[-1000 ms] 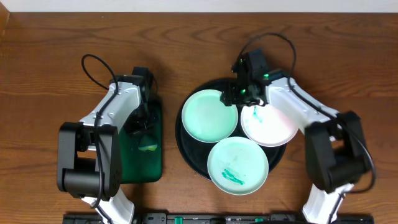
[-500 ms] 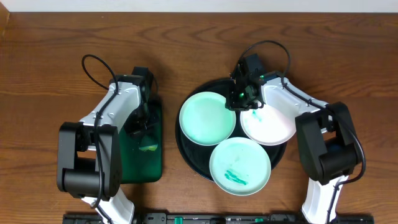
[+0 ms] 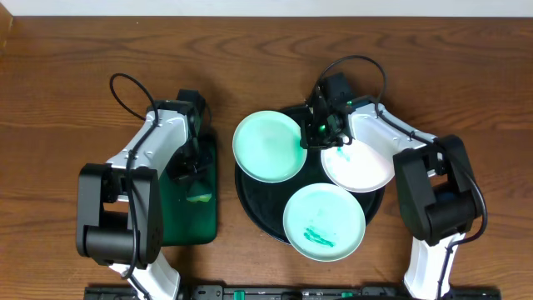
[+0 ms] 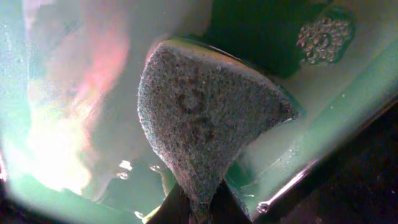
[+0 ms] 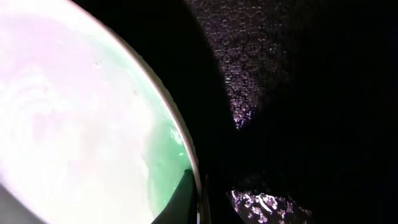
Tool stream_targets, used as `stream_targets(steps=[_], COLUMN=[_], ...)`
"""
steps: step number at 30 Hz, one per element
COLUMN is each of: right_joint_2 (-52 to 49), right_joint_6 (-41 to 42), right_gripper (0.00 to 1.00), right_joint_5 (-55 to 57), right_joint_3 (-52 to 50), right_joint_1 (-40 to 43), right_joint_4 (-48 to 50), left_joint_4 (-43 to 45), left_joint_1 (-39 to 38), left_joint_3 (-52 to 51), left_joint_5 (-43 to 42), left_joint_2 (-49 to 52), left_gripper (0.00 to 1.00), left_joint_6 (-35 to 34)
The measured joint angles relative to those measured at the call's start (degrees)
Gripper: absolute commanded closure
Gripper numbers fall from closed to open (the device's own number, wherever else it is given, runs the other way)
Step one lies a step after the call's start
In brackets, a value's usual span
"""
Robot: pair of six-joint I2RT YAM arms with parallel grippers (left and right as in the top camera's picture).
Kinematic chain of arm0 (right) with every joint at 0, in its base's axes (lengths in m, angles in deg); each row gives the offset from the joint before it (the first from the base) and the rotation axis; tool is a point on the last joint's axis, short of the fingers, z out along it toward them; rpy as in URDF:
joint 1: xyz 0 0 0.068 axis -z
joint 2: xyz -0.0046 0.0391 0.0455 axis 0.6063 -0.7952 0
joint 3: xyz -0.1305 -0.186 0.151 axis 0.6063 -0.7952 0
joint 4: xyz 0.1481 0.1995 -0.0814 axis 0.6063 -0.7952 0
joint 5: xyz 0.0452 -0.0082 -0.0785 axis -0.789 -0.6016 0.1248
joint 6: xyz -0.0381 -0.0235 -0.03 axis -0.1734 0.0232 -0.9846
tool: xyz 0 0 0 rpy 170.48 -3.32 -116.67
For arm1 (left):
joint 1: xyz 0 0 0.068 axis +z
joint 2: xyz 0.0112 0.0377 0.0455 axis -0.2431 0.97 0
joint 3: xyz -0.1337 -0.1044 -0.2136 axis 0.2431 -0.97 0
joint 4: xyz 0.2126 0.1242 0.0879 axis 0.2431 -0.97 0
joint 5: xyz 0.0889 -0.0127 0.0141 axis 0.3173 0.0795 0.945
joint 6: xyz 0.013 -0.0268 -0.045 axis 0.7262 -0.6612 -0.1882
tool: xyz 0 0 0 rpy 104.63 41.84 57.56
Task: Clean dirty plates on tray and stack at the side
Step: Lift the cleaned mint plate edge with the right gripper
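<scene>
From above, the tray sits mid-table carrying three plates: a mint plate overhanging its left rim, a white plate on the right and a smeared plate jutting over the near rim. The right gripper sits at the mint plate's right edge, just beside the white plate. The left gripper hangs over a green tray well to the left. The left wrist view shows it clenched on a sponge above wet, bubbly green. The right wrist view shows the fingers clamping the mint plate's rim, with black tray beyond.
</scene>
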Motion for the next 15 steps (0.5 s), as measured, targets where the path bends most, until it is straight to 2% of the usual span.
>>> stream_targets(steps=[15], right_joint_2=[14.0], right_joint_6=[-7.0], right_gripper=[0.98], right_joint_5=[13.4], right_joint_3=[-0.5], right_joint_1=[-0.9], right_joint_4=[-4.5], left_joint_4=[0.0], left_joint_1=[0.0], left_joint_3=[0.0], left_joint_5=[-0.7], left_joint_2=[0.0], left_gripper=[0.93], left_joint_6=[0.0])
